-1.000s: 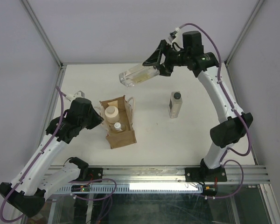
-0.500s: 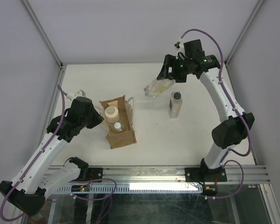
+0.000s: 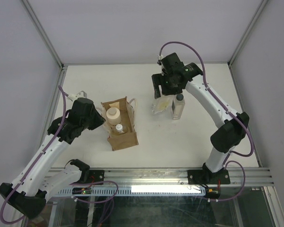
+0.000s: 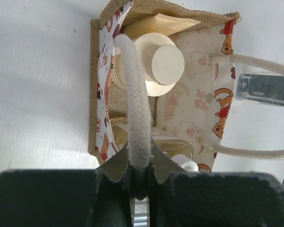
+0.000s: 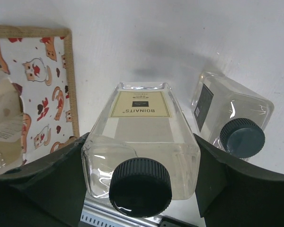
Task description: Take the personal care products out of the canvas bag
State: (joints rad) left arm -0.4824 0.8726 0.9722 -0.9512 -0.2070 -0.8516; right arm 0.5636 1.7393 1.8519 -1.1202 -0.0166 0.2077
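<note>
Down swung the right tool (image 3: 162, 97), gripping a clear square bottle (image 5: 141, 137), base pointing at the surface (image 3: 109, 80) right of the canvas bag (image 3: 123, 138), just beside the other clear bottle (image 3: 178, 106). The left tool (image 4: 141, 177) pinched the bag's white handle (image 4: 132, 94).

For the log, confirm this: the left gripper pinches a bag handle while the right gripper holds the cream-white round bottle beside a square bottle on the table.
Not right. The right gripper holds a clear square bottle with a black cap, as the right wrist view shows; the cream-white round bottle sits in the canvas bag. The rest stands.
</note>
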